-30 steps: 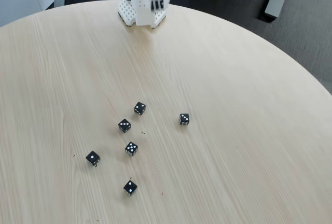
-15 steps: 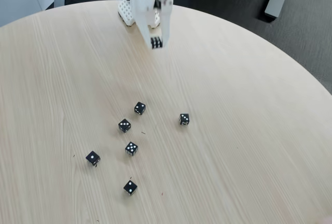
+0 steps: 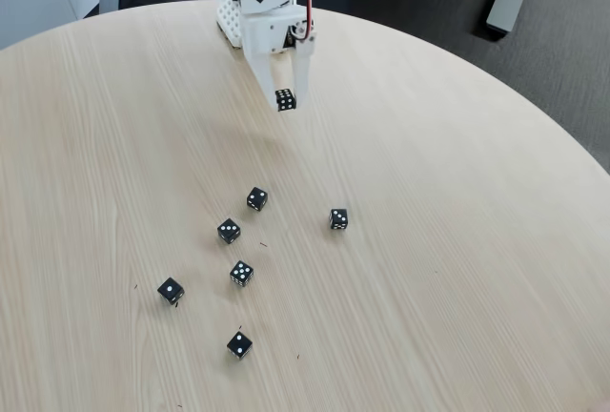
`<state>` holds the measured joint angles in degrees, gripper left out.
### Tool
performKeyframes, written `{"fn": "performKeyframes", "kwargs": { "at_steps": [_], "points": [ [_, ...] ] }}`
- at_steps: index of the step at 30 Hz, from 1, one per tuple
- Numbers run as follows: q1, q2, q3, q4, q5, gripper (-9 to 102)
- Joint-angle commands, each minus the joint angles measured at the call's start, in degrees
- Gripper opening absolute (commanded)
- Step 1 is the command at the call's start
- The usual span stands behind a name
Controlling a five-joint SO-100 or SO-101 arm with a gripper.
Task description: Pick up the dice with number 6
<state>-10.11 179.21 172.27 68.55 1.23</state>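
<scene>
Claw [image 3: 285,99] hangs in the upper middle of the frame, its two white fingers pinching a small black die with white pips, the dice with number 6 [image 3: 285,100], whose visible face seems to carry six pips in two rows, though it is small and hard to read for certain. The die is held clear of the round wooden worktop [image 3: 457,240], with a soft shadow on the wood below and to the left of it.

Five other black dice lie loose toward the lower left of centre: a two-pip die [image 3: 256,198], a three-pip die [image 3: 229,231], a five-pip die [image 3: 241,273], a one-pip die [image 3: 171,289], and another two-pip die [image 3: 239,344]. A sixth die [image 3: 338,218] sits apart to the right of that group, its face too small to count surely.

By the look of it the grasp is made and the lift is under way or nearly done. What remains is to keep the pinch steady and hold the die well above the others.

No bowl, tray or box is on the worktop; nothing here holds anything.
</scene>
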Motion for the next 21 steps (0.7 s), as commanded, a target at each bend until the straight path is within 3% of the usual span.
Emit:
{"fn": "performKeyframes", "kwargs": {
  "at_steps": [1,13,18,21],
  "points": [
    [0.6,0.2,-0.3,-0.6,1.1,0],
    [0.5,0.2,0.3,-0.6,-0.4,0],
    [0.5,0.2,0.4,-0.6,9.1,0],
    [0.4,0.2,0.4,-0.6,9.1,0]
  ]
}}
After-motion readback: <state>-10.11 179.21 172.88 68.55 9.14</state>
